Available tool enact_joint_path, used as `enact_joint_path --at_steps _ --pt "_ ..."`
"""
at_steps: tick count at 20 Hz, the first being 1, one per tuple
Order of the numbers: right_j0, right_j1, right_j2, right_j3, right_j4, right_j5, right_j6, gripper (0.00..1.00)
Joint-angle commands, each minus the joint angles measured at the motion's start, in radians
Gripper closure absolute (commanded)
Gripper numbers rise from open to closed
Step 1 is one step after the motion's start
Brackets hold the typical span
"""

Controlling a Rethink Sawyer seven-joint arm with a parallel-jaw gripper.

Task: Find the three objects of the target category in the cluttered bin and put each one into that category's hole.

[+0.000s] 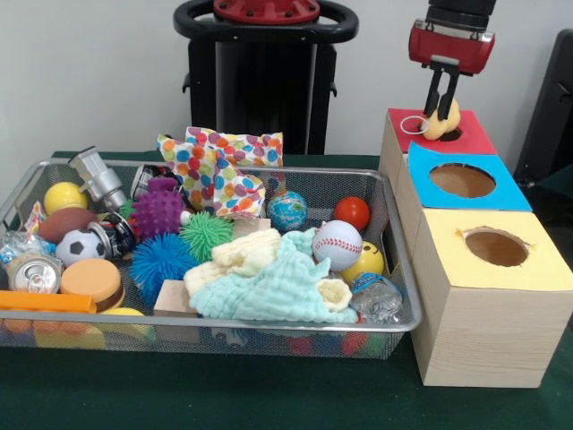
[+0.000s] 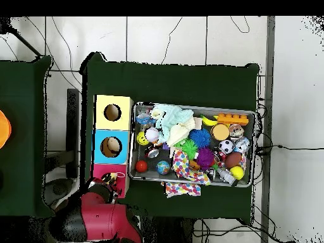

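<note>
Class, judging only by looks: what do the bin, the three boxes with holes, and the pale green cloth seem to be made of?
Bin: metal wire mesh, silvery, see-through.
Boxes: light wood by the visible grain, with coloured matte tops, perhaps paper.
Cloth: soft crinkled fabric, probably cotton muslin.

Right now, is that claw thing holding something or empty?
Tool: closed on a yellowish object, over the red box.

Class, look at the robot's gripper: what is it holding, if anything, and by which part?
The gripper holds a small yellowish object over the red box, jaws closed across its middle.
</note>
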Motion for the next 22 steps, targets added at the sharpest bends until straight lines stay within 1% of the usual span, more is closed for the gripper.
enact_joint_path --at_steps 1,8,22 --pt "-0.023 0.041 0.027 -0.077 0.010 0.034 0.117 1.00" --pt "-0.027 0.046 0.034 -0.080 0.026 0.049 0.129 1.00" --pt "-0.028 0.040 0.028 -0.081 0.022 0.053 0.126 1.00"
